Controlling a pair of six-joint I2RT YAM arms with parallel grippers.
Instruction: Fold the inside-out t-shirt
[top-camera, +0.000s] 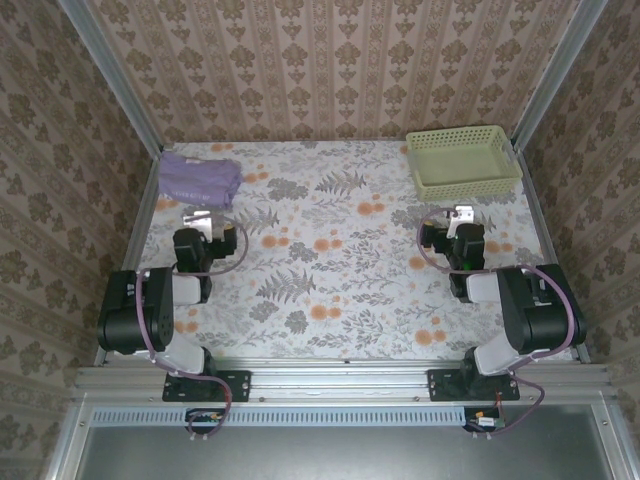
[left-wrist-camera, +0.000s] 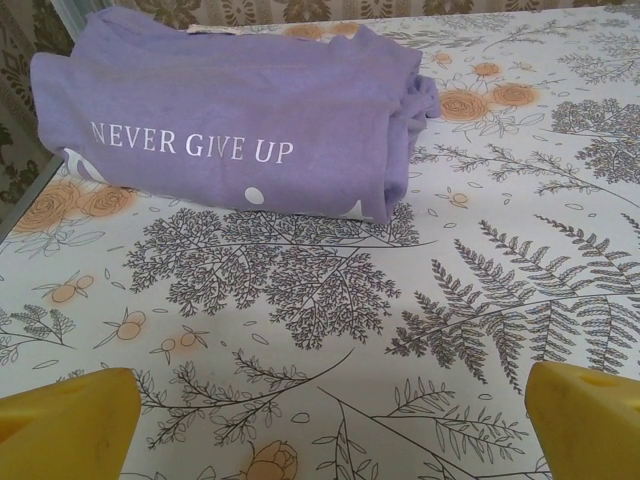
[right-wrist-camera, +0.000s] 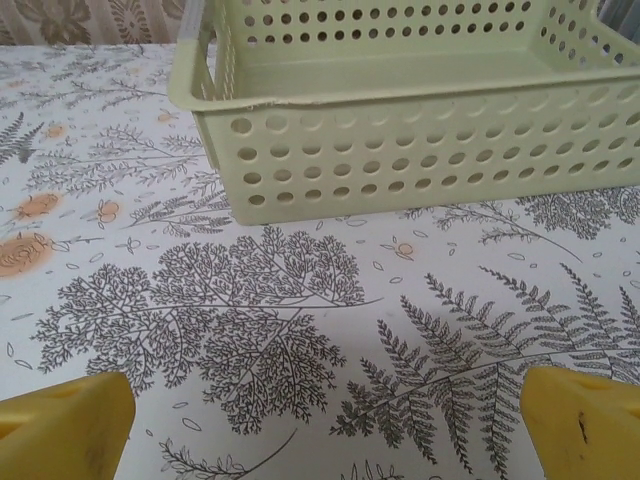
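The lavender-purple t-shirt lies as a compact folded bundle in the far left corner of the table. In the left wrist view the t-shirt carries white lettering, "NEVER GIVE UP", on its upper face, with layered edges at its right side. My left gripper rests just in front of it, apart from the cloth. The left gripper is open, its yellow fingertips spread wide over bare tablecloth. My right gripper sits on the right side, far from the shirt. The right gripper is open too, with nothing between its fingers.
A pale green perforated basket stands at the far right corner, with nothing visible inside; the basket wall is just ahead of the right gripper. The floral tablecloth covers the table, and patterned walls close it in on three sides.
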